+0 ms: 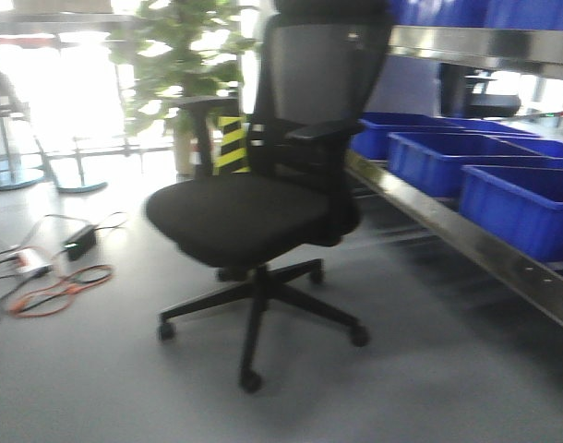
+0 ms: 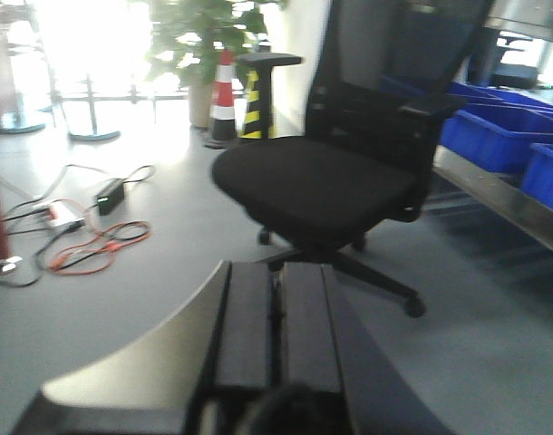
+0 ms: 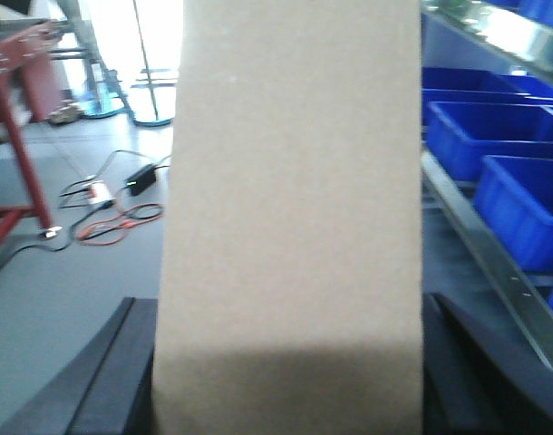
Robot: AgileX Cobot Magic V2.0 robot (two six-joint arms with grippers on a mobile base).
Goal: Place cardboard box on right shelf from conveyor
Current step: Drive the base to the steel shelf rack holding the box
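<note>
The cardboard box (image 3: 290, 163), plain tan and tall, fills the middle of the right wrist view. My right gripper (image 3: 290, 306) is shut on it, one dark finger (image 3: 127, 372) on each side of its lower part. The right shelf (image 1: 466, 242) is a shiny steel ledge running along the right side, also seen as the shelf lip (image 3: 480, 254) to the right of the box. My left gripper (image 2: 276, 269) is shut, its two black fingers pressed together with nothing between them, pointing over the grey floor. The conveyor is out of view. Neither gripper appears in the front view.
A black office chair (image 1: 254, 212) stands directly ahead on the grey floor. Blue bins (image 1: 521, 210) sit on the steel shelf. Cables and a power brick (image 1: 55, 272) lie at the left. A traffic cone (image 2: 224, 95) and plant stand behind. A red-framed workbench (image 3: 18, 54) is far left.
</note>
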